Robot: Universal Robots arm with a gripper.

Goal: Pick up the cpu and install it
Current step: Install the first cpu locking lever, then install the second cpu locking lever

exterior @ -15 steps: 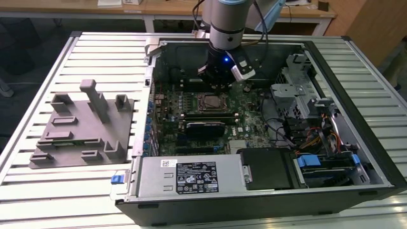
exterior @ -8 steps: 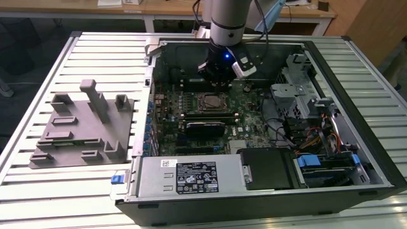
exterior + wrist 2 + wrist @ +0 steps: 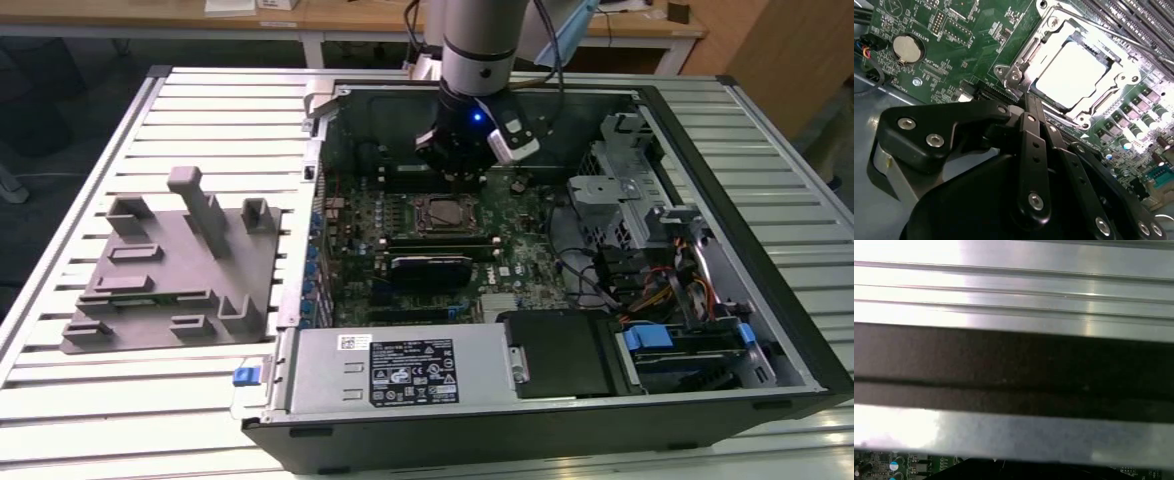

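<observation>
Black two-finger gripper (image 3: pixel 1029 102) on the grey arm, its fingers (image 3: pixel 1026 112) pressed together and holding nothing, hangs inside the open computer case (image 3: pixel 787 340) just beside the socket. In the second wrist view the cpu (image 3: pixel 1074 75), a flat square chip with a shiny silver-grey top, lies seated in the metal-framed motherboard socket (image 3: pixel 1019 67), apart from the fingertips; the frame edges surround all four sides of the chip. The same view shows a round silver coin cell (image 3: pixel 908 48) on the green motherboard (image 3: pixel 954 75), well apart from the socket. In the exterior view the gripper (image 3: pixel 461 180) stands over the socket's far edge, with dark memory slots (image 3: pixel 434 240) on the near side and case walls further out. A silver power supply box (image 3: pixel 400 370) and a drive bay with coloured cables (image 3: pixel 654 290) fill the case's near side and the exterior view's right. A grey plastic fixture block (image 3: pixel 174 270) rests on the slatted metal table (image 3: pixel 80 400), at the exterior view's left. The first wrist view shows bright metal slats (image 3: pixel 1014 295) and a dark band.
</observation>
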